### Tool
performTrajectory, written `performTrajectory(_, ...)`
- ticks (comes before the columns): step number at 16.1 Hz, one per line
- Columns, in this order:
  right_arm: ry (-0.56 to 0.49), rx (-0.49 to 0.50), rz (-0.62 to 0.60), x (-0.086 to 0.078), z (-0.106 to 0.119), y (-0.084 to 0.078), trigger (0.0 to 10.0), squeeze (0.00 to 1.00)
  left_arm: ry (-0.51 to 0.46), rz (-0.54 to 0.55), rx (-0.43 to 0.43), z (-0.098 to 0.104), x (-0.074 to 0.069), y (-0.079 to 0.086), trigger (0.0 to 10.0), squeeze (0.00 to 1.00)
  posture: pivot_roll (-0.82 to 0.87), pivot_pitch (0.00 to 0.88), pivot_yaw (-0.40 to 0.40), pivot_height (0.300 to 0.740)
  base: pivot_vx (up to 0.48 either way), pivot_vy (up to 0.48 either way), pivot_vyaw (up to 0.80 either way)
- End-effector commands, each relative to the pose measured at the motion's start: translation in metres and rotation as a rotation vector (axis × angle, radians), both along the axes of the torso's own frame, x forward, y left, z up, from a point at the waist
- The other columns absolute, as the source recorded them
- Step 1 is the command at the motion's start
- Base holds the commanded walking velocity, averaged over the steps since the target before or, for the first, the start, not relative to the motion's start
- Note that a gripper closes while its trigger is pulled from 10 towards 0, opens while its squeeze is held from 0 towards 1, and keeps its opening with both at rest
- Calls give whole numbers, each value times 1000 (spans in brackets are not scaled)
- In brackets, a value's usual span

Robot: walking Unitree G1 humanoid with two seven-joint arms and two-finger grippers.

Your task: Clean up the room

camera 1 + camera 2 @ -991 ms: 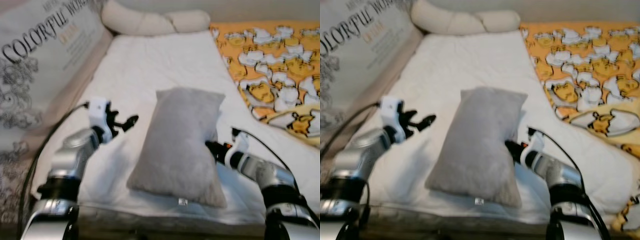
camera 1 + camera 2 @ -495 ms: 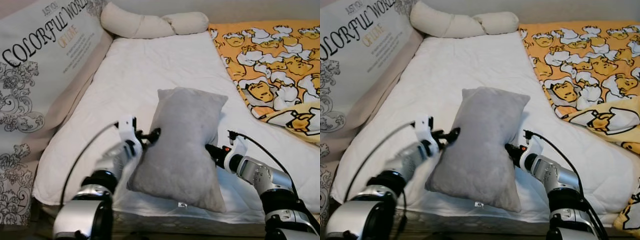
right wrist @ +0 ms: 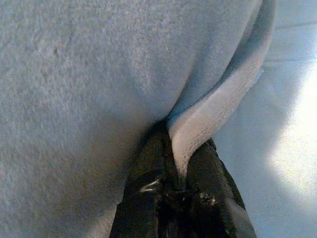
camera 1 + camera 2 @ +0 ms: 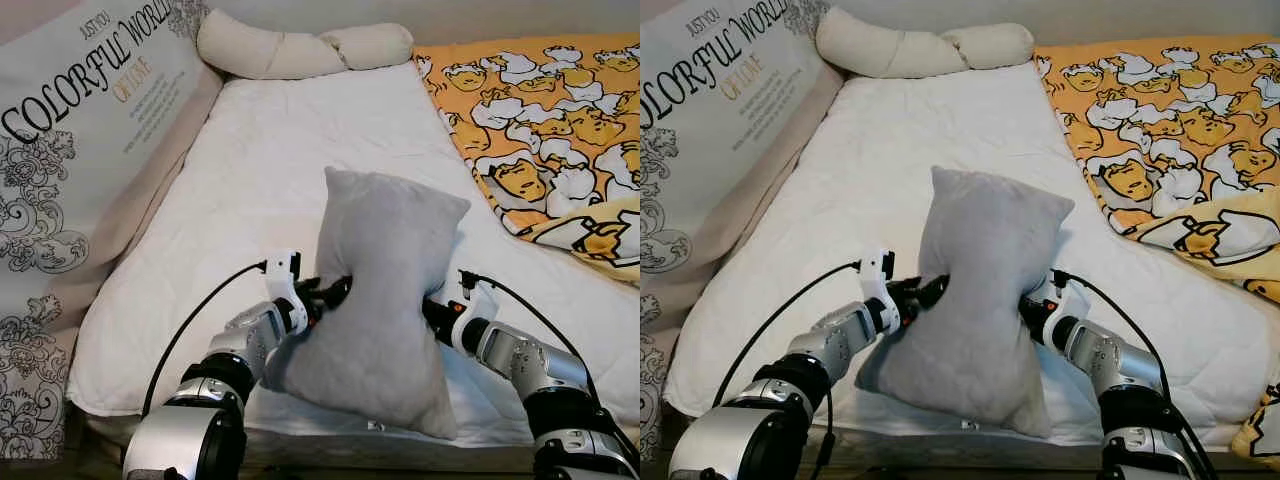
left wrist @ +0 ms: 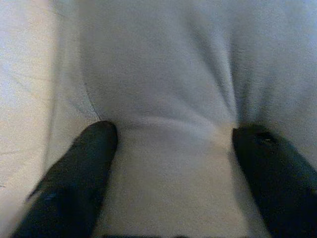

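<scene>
While pinching pillow (image 4: 385,300): right fingers (image 3: 208,173).

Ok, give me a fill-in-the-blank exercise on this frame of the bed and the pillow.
1. The soft grey rectangular pillow is squeezed between ____ tools.
2. The right tool is shut on the pillow's ____.
3. The left tool presses the pillow with its fingers ____.
4. The pillow stands on the ____ quilted mattress.

Missing: two; edge; open; white

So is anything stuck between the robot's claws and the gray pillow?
No, nothing visible. The left tool presses straight into the gray pillow with its fingers spread, and the right tool pinches the pillow's edge.
</scene>
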State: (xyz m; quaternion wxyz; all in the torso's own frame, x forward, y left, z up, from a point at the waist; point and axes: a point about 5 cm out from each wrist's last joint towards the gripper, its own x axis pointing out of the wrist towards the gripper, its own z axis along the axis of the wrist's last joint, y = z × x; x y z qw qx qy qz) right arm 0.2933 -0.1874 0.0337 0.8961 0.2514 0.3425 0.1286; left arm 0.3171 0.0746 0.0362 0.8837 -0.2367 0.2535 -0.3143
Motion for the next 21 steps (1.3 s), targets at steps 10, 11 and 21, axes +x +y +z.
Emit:
performTrajectory(10, -52, 39, 82, 11, 9, 27, 0, 0, 37, -103, 78, -10, -8, 0, 0, 0, -163, 0, 130, 740, 0, 0, 0)
performTrajectory(11, -53, 40, 83, 11, 9, 28, 0, 0, 37, -106, 75, -9, -8, -1, 0, 0, -163, 0, 130, 740, 0, 0, 0)
performTrajectory(21, -194, 103, 101, 21, 41, 50, 0, 0, -103, -79, 14, 20, 8, 2, 0, 0, -153, 0, 156, 740, 0, 0, 0)
